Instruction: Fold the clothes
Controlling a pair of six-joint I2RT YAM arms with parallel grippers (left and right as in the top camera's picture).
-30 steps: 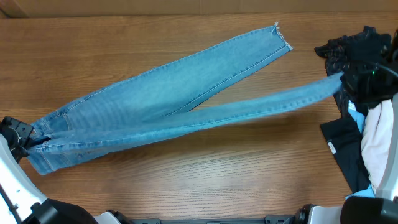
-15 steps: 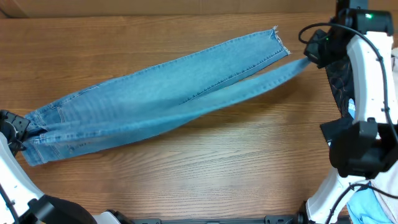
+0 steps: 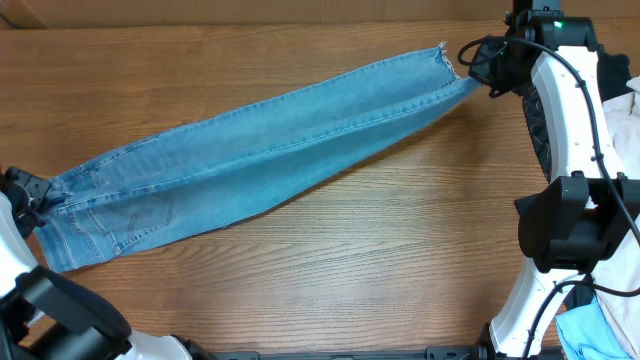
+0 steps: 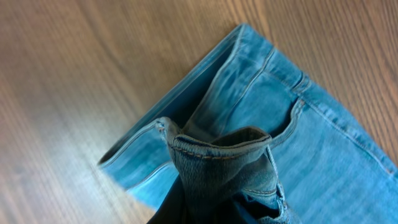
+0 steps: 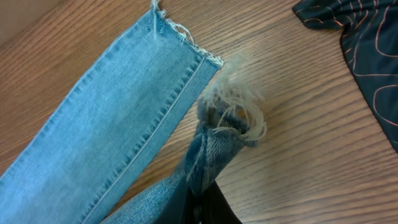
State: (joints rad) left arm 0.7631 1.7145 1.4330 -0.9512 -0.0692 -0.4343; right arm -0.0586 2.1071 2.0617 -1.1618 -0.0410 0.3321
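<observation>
On wooden table (image 3: 350,270): one pair light blue jeans (image 3: 260,150), stretched diagonally, two legs close together. Two grippers: left gripper (image 3: 44,203) clamped on waistband, right gripper (image 3: 479,79) clamped on frayed hem. One dark patterned garment (image 5: 367,50) at right.

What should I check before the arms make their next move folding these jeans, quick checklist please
1. Left gripper shut on the waistband: ok.
2. Right gripper shut on the frayed hem: ok.
3. Frayed hem laid on the flat leg's hem: not ok, it is beside it, not on it.
4. Held leg untwisted: cannot tell, it is bunched at the grip.
5. Dark patterned garment apart from the jeans: ok.
</observation>
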